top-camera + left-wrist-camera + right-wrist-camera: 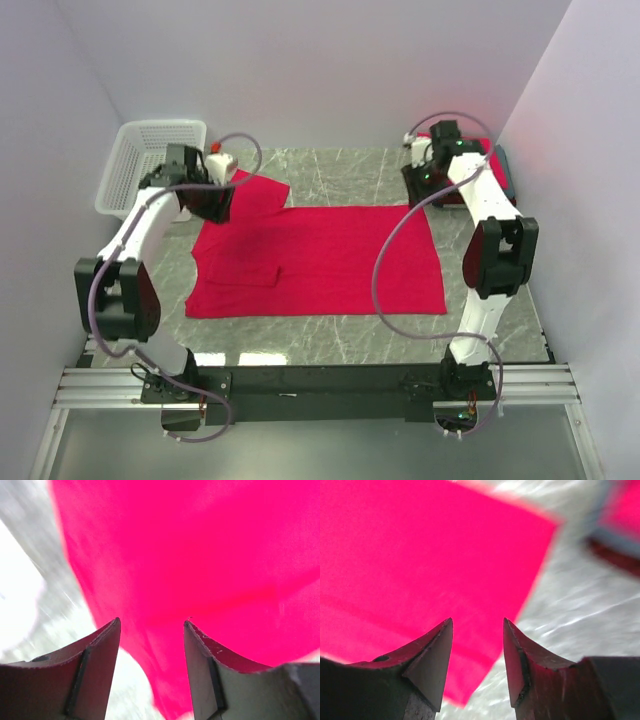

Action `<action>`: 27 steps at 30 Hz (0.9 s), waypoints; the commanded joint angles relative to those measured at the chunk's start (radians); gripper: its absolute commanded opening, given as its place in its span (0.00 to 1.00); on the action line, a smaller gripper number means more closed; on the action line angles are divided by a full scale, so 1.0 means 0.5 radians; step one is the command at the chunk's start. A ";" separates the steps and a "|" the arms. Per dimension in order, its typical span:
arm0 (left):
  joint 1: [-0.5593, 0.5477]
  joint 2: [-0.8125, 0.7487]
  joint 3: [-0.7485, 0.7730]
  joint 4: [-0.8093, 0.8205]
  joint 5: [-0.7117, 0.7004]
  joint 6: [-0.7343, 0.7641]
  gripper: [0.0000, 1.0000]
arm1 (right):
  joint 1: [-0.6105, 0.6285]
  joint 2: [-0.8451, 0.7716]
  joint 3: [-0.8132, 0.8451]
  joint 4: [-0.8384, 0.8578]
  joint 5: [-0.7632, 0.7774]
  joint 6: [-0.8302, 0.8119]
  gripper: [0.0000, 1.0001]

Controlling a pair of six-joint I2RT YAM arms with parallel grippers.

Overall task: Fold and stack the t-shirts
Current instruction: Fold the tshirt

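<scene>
A bright crimson t-shirt [330, 260] lies spread flat on the marble table, one sleeve reaching toward the back left. My left gripper [212, 205] hovers over that back-left part, and in the left wrist view it [152, 625] is open, with red cloth [200, 555] and bare marble below it. My right gripper [420, 190] is over the shirt's back-right corner. Seen from the right wrist, it [477, 622] is open above the cloth corner [470, 680] and holds nothing. A stack of folded t-shirts [497, 165] sits at the back right, partly hidden by the right arm, and blurred in the right wrist view [620, 520].
A white lattice basket [150, 165] stands at the back left against the wall. A small white part with an orange top [222, 160] sits on my left gripper. Bare marble [340, 335] shows between the shirt and the arm bases. Walls close in on both sides.
</scene>
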 commanded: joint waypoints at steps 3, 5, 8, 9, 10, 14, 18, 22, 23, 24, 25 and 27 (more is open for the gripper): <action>0.082 0.381 0.453 0.020 0.223 -0.064 0.59 | -0.112 0.382 0.441 0.055 0.014 0.113 0.50; 0.100 0.436 0.513 0.038 0.254 -0.107 0.60 | -0.118 0.480 0.506 0.101 0.020 0.135 0.46; 0.109 0.510 0.577 0.078 0.232 -0.134 0.59 | -0.121 0.584 0.565 0.217 0.075 0.187 0.43; 0.112 0.532 0.592 0.084 0.232 -0.140 0.59 | -0.121 0.606 0.577 0.269 0.106 0.196 0.42; 0.109 0.538 0.602 0.090 0.232 -0.150 0.59 | -0.124 0.630 0.586 0.294 0.118 0.214 0.41; 0.112 0.556 0.611 0.108 0.214 -0.159 0.59 | -0.127 0.719 0.574 0.395 0.210 0.322 0.34; 0.112 0.581 0.611 0.105 0.208 -0.156 0.59 | -0.137 0.716 0.498 0.527 0.238 0.356 0.34; 0.112 0.602 0.605 0.115 0.192 -0.156 0.59 | -0.152 0.750 0.494 0.546 0.257 0.362 0.35; 0.112 0.608 0.596 0.115 0.196 -0.153 0.59 | -0.161 0.756 0.494 0.549 0.251 0.362 0.35; 0.112 0.615 0.593 0.115 0.226 -0.147 0.60 | -0.164 0.762 0.497 0.546 0.244 0.362 0.36; 0.112 0.618 0.593 0.115 0.226 -0.144 0.60 | -0.167 0.781 0.500 0.543 0.247 0.365 0.36; 0.112 0.645 0.608 0.102 0.241 -0.153 0.59 | -0.170 0.799 0.516 0.531 0.250 0.365 0.36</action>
